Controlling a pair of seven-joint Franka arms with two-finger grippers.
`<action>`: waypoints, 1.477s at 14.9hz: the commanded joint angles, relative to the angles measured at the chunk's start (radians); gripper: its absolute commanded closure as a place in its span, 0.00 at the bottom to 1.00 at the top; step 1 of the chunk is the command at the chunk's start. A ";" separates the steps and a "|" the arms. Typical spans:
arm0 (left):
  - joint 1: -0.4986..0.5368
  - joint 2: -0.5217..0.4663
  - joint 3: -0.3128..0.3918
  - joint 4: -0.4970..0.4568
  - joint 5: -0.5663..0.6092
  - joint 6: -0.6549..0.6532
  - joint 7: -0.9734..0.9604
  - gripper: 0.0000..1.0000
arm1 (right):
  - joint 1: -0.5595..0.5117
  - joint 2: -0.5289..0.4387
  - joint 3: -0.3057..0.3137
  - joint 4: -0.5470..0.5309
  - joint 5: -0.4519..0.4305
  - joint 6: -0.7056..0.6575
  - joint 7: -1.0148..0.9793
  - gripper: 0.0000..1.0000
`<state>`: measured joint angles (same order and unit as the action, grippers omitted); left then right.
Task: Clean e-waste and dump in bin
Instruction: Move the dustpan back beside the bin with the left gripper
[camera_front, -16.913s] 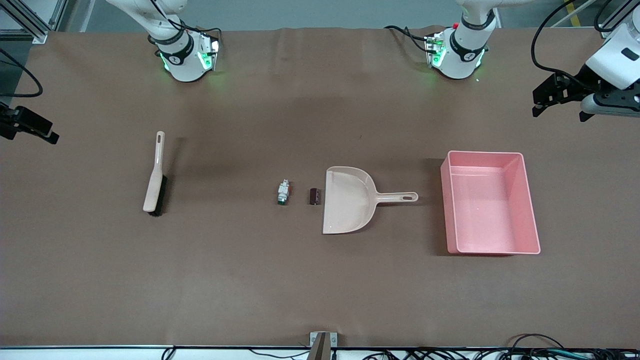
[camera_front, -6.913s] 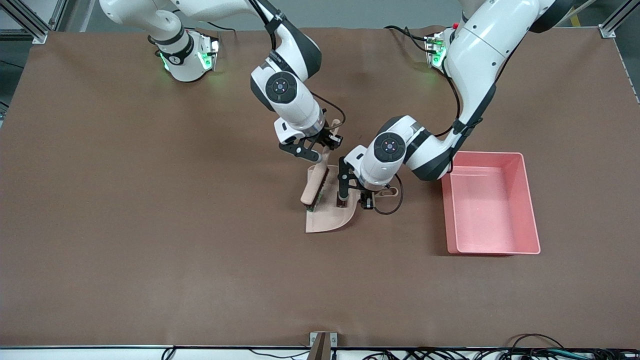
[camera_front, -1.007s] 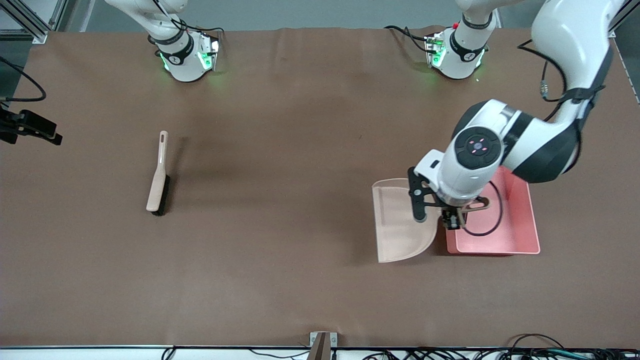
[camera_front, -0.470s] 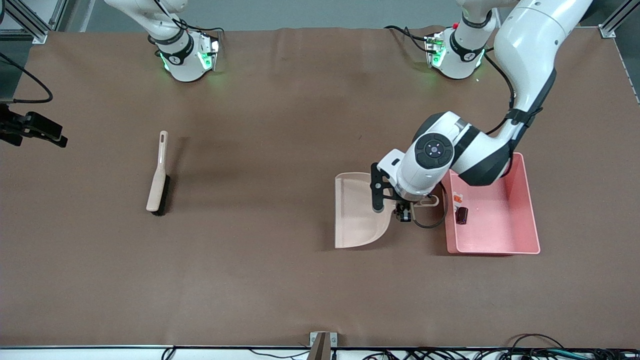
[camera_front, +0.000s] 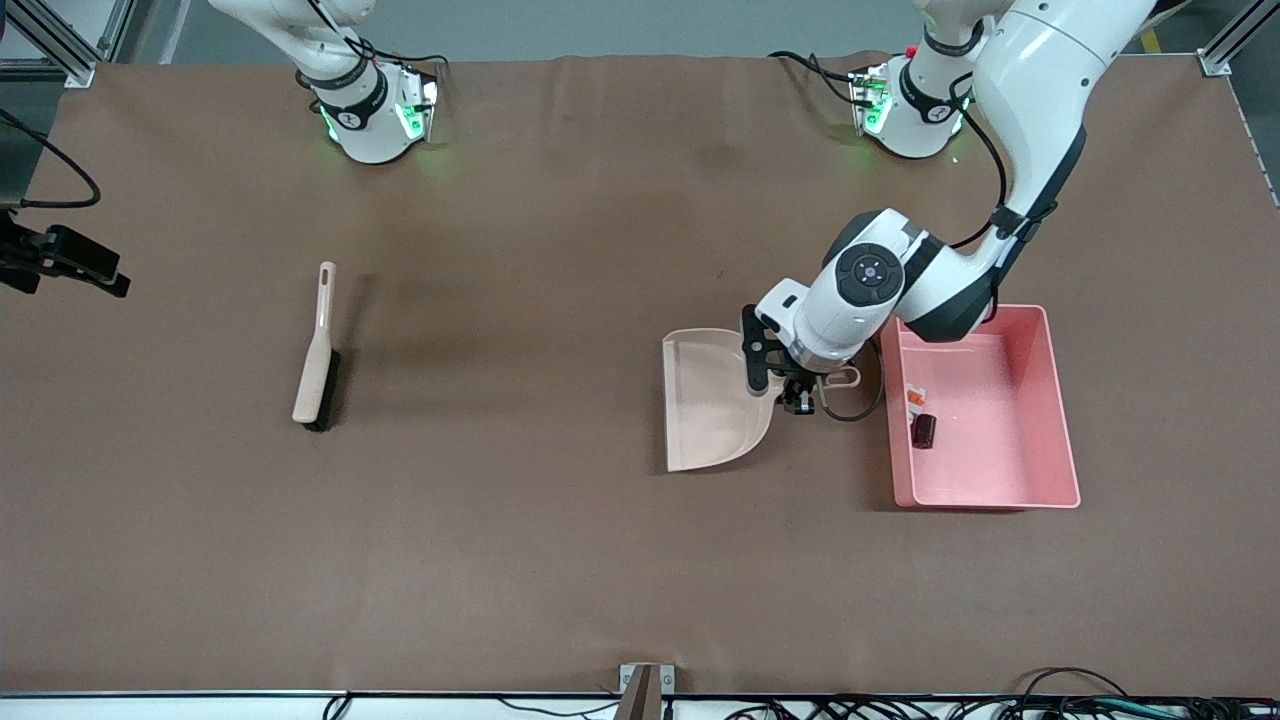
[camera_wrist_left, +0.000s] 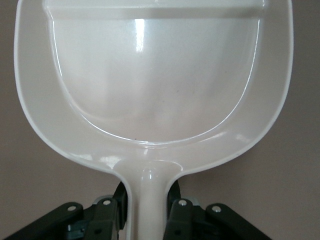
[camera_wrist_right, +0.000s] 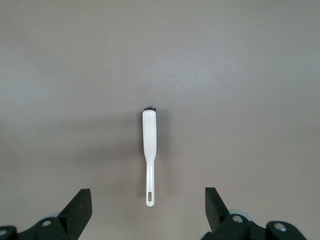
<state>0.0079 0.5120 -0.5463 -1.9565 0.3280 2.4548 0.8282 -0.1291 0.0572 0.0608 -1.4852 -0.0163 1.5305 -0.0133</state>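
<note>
From the front, you see both e-waste scraps, the whitish piece (camera_front: 914, 394) and the dark block (camera_front: 924, 430), lying in the pink bin (camera_front: 1050, 400); no writing is legible. Beside the bin, the left gripper (camera_front: 800, 392) clamps the dustpan (camera_front: 710, 410) handle. The left wrist view cuts off that handle. In the right wrist view, the right gripper (camera_wrist_right: 148, 212), spread wide, waits above the brush (camera_wrist_right: 149, 150).

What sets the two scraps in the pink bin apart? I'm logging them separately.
The whitish scrap is pale with orange bits; the dark block is plain brown-black. The whitish scrap lies farther from the front camera, the dark block nearer. Both are tiny and lie inside the bin, toward its dustpan end.
</note>
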 joint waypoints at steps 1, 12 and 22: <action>-0.060 -0.044 0.054 -0.067 -0.026 0.050 -0.006 0.91 | -0.018 -0.017 0.007 -0.026 -0.013 0.013 0.010 0.00; -0.092 -0.026 0.077 -0.085 -0.014 0.064 0.071 0.92 | -0.029 -0.017 0.007 -0.029 -0.013 0.014 0.010 0.00; -0.089 -0.070 0.106 -0.018 -0.033 -0.021 0.008 0.00 | -0.034 -0.017 0.007 -0.029 -0.014 0.017 0.007 0.00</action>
<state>-0.0717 0.5030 -0.4741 -1.9983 0.3225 2.5010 0.8506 -0.1505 0.0573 0.0574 -1.4908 -0.0164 1.5325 -0.0125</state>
